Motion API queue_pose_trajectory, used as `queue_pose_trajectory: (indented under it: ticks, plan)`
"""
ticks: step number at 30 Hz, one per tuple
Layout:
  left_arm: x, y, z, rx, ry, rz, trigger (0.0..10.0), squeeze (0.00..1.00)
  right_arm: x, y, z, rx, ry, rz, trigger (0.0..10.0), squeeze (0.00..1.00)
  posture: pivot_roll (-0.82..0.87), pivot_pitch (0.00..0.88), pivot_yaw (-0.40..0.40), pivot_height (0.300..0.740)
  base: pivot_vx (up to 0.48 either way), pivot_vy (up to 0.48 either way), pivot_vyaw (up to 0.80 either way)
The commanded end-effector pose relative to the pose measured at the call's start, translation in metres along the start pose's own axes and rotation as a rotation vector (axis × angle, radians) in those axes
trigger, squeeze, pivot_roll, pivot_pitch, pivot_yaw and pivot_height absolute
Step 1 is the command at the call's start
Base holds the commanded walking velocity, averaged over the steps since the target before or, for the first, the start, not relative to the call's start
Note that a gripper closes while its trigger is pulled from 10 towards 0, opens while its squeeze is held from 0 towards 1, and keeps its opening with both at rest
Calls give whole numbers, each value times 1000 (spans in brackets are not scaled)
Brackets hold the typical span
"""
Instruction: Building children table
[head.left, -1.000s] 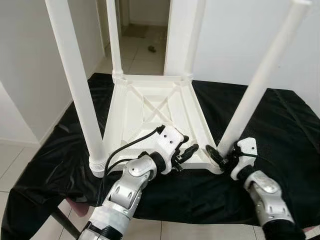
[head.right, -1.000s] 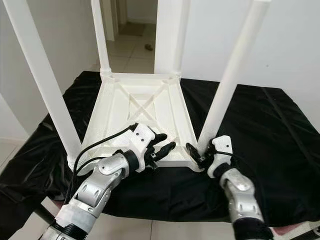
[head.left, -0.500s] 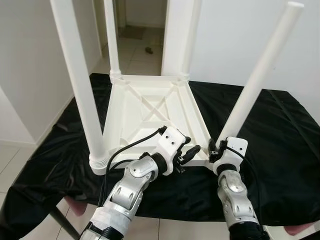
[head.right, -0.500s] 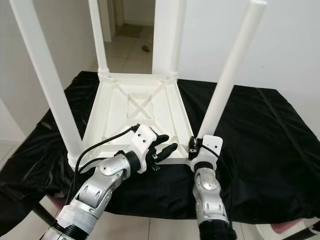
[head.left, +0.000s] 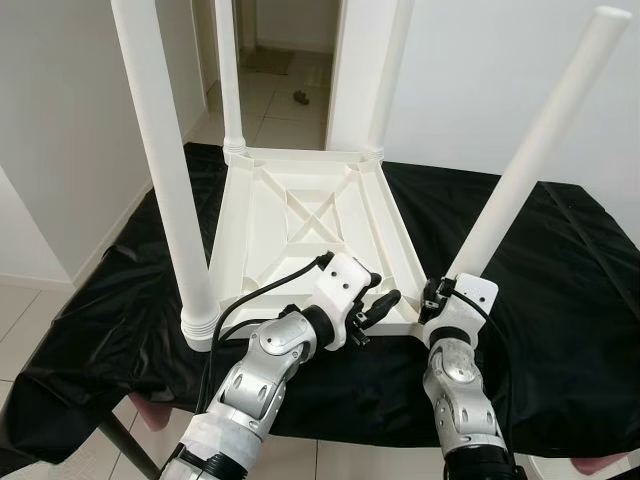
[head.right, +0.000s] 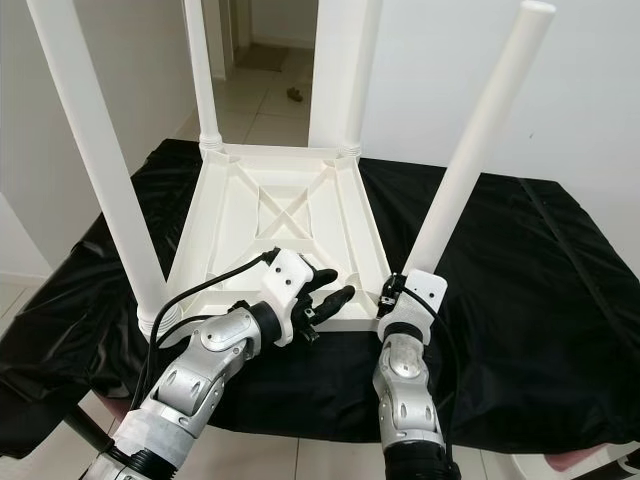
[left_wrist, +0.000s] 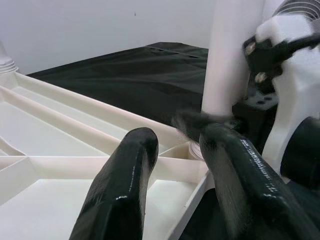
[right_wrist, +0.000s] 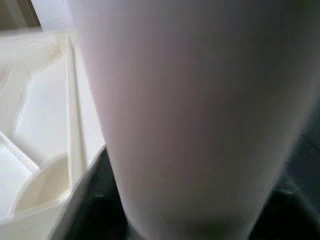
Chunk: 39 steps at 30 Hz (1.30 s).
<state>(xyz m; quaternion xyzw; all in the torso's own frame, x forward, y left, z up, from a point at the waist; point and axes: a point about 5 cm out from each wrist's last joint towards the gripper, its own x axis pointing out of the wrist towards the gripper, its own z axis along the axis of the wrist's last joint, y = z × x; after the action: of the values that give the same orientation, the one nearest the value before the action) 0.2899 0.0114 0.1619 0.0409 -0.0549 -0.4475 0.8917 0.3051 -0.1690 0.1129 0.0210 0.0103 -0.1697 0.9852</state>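
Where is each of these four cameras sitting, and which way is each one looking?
Left eye view: on the head, looking forward and down at the upturned white table on black cloth; both silver arms show.
Right eye view: beside it, same scene.
Left wrist view: on the left arm, looking along the open left gripper over the table's edge.
Right wrist view: on the right arm, pressed against the near right leg.
Both wrist views share that leg.

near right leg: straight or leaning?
Straight. The near right leg stands about upright from its corner, like the near left leg. Right gripper at its base.
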Motion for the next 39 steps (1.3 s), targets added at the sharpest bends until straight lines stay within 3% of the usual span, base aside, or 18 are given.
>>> queue_pose_trajectory:
  ticks: [1, 11, 13, 14, 15, 16, 17, 18, 19, 20, 22, 24, 26, 28, 31, 39]
  plan:
    - [1, 0, -1, -2, -4, 32, 10000, 0, 0, -6, -11, -23, 48, -12, 10000, 1000, -8, 0, -46, 740, 0, 0, 0]
    - [2, -1, 0, -3, -10, 30, 10000, 0, 6, -18, -5, -19, 10, 44, 10000, 1000, -10, 0, -46, 740, 0, 0, 0]
    - [2, -1, 0, -4, -10, 31, 10000, 0, 8, -22, -6, -23, 10, 97, 10000, 1000, -11, 0, -46, 740, 0, 0, 0]
    - [2, -1, 0, -5, -10, 31, 10000, 0, 10, -26, -8, -32, 29, 207, 10000, 1000, -12, 0, -43, 740, 0, 0, 0]
    - [2, -1, 0, -5, -10, 31, 10000, 0, 10, -26, -8, -32, 29, 207, 10000, 1000, -12, 0, -43, 740, 0, 0, 0]
    - [2, -1, 1, -6, -9, 31, 10000, 0, 10, -29, -9, -46, 34, 340, 10000, 1000, -13, 0, -40, 740, 0, 0, 0]
    - [2, -1, 1, -6, -9, 31, 10000, 0, 10, -29, -9, -46, 34, 340, 10000, 1000, -13, 0, -40, 740, 0, 0, 0]
    - [2, -1, 1, -6, -9, 31, 10000, 0, 9, -33, -9, -76, 31, 459, 10000, 0, -13, 0, -40, 740, 0, 0, 0]
    - [2, -1, 1, -6, -9, 31, 10000, 0, 9, -33, -9, -76, 31, 459, 10000, 0, -13, 0, -40, 740, 0, 0, 0]
    - [2, -1, 1, -6, -9, 30, 10000, 0, 8, -37, -8, -97, 26, 550, 10000, 0, -14, 0, -35, 740, 0, 0, 0]
    - [2, -1, 1, -6, -9, 30, 10000, 0, 8, -37, -8, -97, 26, 550, 10000, 0, -14, 0, -35, 740, 0, 0, 0]
    - [2, 0, 1, -5, -8, 30, 10000, 0, 5, -42, -4, -139, 18, 702, 10000, 0, -14, 0, -27, 740, 0, 0, 0]
    - [2, 0, 1, -5, -8, 30, 10000, 0, 5, -42, -4, -139, 18, 702, 10000, 0, -14, 0, -27, 740, 0, 0, 0]
    - [1, 1, 2, -4, -7, 33, 10000, 0, 4, -51, 5, -238, -13, 839, 10000, 0, -13, 0, -23, 740, 0, 0, 0]
    - [0, 2, 2, -4, -7, 36, 10000, 0, 6, -56, 10, -291, -32, 883, 10000, 0, -12, 0, -21, 740, 0, 0, 0]
    - [1, 1, 3, -5, -8, 32, 10000, 0, 14, -60, 28, -328, -90, 932, 10000, 0, -9, 0, -10, 740, 0, 0, 0]
